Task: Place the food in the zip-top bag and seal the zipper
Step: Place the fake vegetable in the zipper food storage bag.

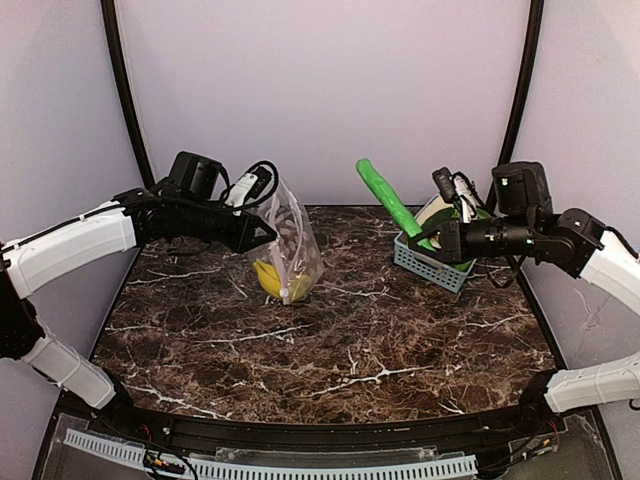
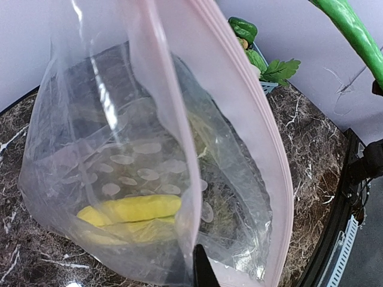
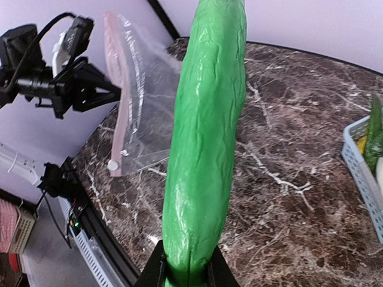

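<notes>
My left gripper (image 1: 268,232) is shut on the clear spotted zip-top bag (image 1: 290,240) and holds it upright over the table's back left. A yellow banana bunch (image 1: 272,281) lies inside the bag, also in the left wrist view (image 2: 131,210). The pink zipper strip (image 2: 239,101) frames the open mouth. My right gripper (image 1: 432,240) is shut on a long bright green cucumber (image 1: 388,201), held raised and pointing up and to the left; it fills the right wrist view (image 3: 206,149). The bag shows there too (image 3: 140,101).
A blue-grey slatted basket (image 1: 430,266) stands at the back right, tilted, with a white vegetable and leafy greens (image 2: 278,70) in it. The dark marble table (image 1: 330,340) has a black raised front edge. Black poles rise at both back corners.
</notes>
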Motion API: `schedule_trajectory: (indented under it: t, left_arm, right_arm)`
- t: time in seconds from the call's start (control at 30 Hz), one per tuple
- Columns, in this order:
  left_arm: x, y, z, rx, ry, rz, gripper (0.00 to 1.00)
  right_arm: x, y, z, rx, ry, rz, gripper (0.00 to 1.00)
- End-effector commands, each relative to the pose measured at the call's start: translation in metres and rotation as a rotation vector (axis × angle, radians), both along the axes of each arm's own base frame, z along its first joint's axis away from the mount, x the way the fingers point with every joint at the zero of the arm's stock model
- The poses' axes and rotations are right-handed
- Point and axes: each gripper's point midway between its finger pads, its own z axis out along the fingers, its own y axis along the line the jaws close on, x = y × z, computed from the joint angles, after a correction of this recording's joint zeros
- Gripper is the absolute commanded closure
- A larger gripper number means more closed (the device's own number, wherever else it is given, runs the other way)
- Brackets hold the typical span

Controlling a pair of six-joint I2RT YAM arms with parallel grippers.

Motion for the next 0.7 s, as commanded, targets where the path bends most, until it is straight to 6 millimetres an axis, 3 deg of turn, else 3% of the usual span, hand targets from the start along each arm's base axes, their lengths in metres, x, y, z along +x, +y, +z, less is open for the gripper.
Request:
schedule_trajectory:
  t: [0.0, 0.13, 0.4, 0.67]
  left_arm:
    - [-0.003, 0.0, 0.002, 0.009, -0.01, -0.032, 0.99]
    - [-0.003, -0.001, 0.002, 0.01, -0.009, -0.036, 0.99]
    - [-0.004, -0.001, 0.002, 0.005, -0.005, -0.038, 0.99]
    - [-0.005, -0.007, -0.005, -0.01, 0.03, -0.058, 0.99]
  right_arm:
    - [-0.032, 0.039, 0.007, 0.046, 0.06, 0.177, 0.99]
    - [-0.056, 0.062, 0.005, 0.035, 0.112, 0.274, 0.99]
    - [-0.084, 0.085, 0.003, 0.005, 0.179, 0.352, 0.99]
    - [-0.091, 0.097, -0.004, -0.019, 0.234, 0.366, 0.99]
